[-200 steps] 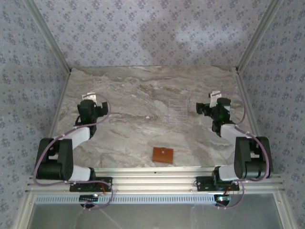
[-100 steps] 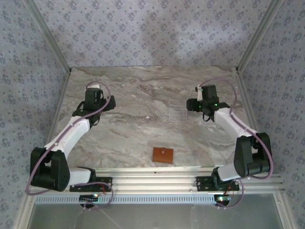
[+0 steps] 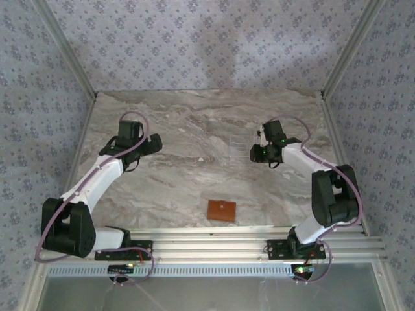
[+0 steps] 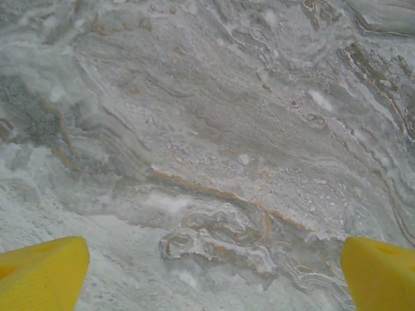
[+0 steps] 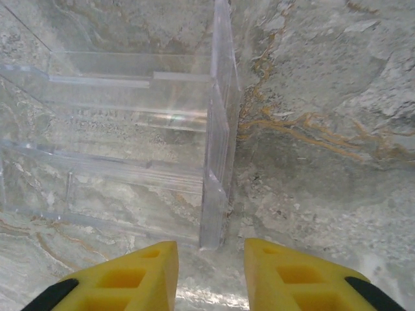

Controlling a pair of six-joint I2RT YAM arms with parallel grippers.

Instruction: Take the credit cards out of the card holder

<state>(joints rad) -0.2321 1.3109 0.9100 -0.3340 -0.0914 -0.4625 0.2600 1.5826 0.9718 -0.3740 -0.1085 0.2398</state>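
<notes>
1. Right gripper (image 5: 209, 259): the two yellow fingers (image 5: 130, 278) stand close together with a narrow gap between them. Nothing is clamped. In the right wrist view the upright side wall of the clear ridged tray (image 5: 130, 129) lines up with the gap, at 12 o'clock from the fingertips, and just at its mouth. In the top view the right gripper (image 3: 258, 153) sits just beside the tray (image 3: 242, 150), at its 3 o'clock side. The right arm reaches in from its base at 5 o'clock.

2. Left gripper (image 4: 214, 253): released, with the fingers spread wide to the lower corners of the left wrist view. Between them lies bare marble table (image 4: 207, 129). In the top view the left gripper (image 3: 155, 144) hangs at 9 o'clock from the tray, well apart from it.

3. Card holder (image 3: 221, 210): it lies flat on the table (image 3: 181, 188), orange-brown face up, close to the near edge. It is at 6 o'clock from the tray and 7 o'clock from the right gripper. It is well apart from both grippers, and neither touches it.
</notes>
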